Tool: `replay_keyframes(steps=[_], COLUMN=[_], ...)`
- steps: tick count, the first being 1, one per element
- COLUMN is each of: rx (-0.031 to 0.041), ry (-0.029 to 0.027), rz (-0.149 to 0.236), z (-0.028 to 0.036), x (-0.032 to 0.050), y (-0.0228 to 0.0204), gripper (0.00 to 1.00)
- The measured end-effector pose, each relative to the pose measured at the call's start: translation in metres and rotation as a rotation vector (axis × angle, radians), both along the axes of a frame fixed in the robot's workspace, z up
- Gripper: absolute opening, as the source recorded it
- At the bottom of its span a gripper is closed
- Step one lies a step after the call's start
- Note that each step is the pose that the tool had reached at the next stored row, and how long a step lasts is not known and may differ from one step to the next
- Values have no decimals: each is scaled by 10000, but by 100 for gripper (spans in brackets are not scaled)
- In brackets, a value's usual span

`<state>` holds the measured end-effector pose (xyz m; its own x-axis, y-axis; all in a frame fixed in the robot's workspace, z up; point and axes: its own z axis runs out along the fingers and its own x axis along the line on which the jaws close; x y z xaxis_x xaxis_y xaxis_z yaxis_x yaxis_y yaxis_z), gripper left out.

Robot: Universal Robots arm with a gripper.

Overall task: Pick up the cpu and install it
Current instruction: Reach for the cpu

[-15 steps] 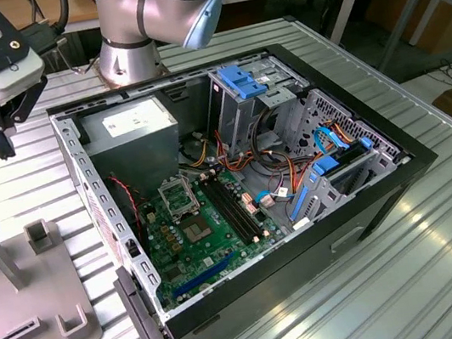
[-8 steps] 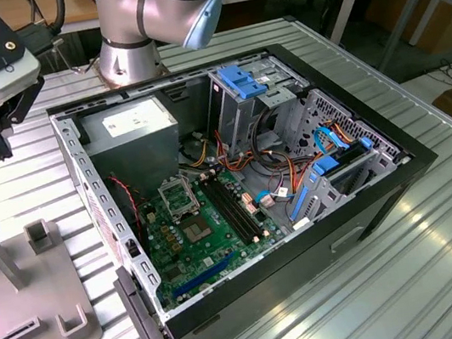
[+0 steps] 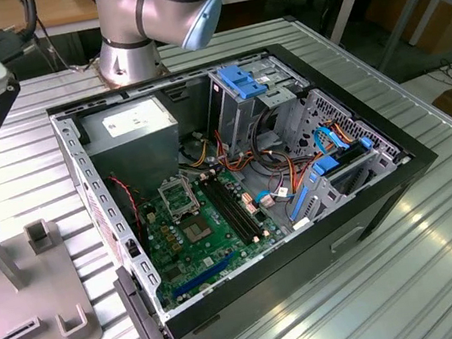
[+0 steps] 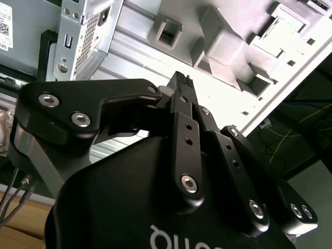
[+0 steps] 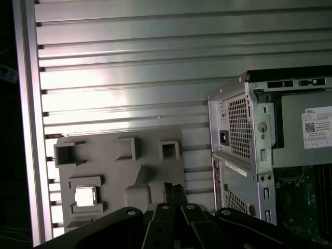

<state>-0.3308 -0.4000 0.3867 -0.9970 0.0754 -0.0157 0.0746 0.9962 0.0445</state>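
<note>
Above the grey fixture tray [image 5: 111, 174], hovers with the fingers of the gripper [image 5: 175, 189] pressed together on nothing, apart from the cpu [image 5: 84, 196] lying flat in a square pocket near that tray's edge, off to the fingertips' side rather than beneath them.

White label [image 3: 128, 119] with rows of fine print on the grey power supply [image 3: 92, 141] inside the computer case [image 3: 398, 172], too small to make out in the exterior view. Same label [image 5: 316, 127] in the first wrist view, with a dark logo, short print lines and a square code. Cut-off white lettering [image 4: 181, 239] on the gripper [image 4: 179, 79] body, not legible.
</note>
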Motion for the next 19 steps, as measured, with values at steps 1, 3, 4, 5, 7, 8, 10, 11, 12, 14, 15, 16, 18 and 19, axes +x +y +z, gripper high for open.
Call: replay_keyframes(steps=[1, 3, 4, 5, 7, 8, 10, 11, 12, 14, 15, 16, 18, 19], rx=[-1, 1, 0, 1, 0, 0, 0, 0, 0, 0, 0, 0, 0, 1], ry=[1, -1, 0, 0, 3, 2, 2, 3, 4, 11, 16, 21, 38, 41], rz=[0, 1, 3, 2, 1, 1, 2, 2, 2, 1, 0, 1, 2, 1], z=[-3, -17, -27, -35, -49, -58, -80, -92, -102, -119, -127, -134, -158, -166], x=[-26, -114, -201, -267, -369, -414, -511, -567, -612, -705, -757, -801, -946, -987], y=[-11, -36, -46, -51, -59, -61, -64, -64, -65, -64, -65, -65, -72, -74], gripper=[11, 11, 11, 11, 11, 11, 11, 11, 11, 11, 11, 11, 11, 11])
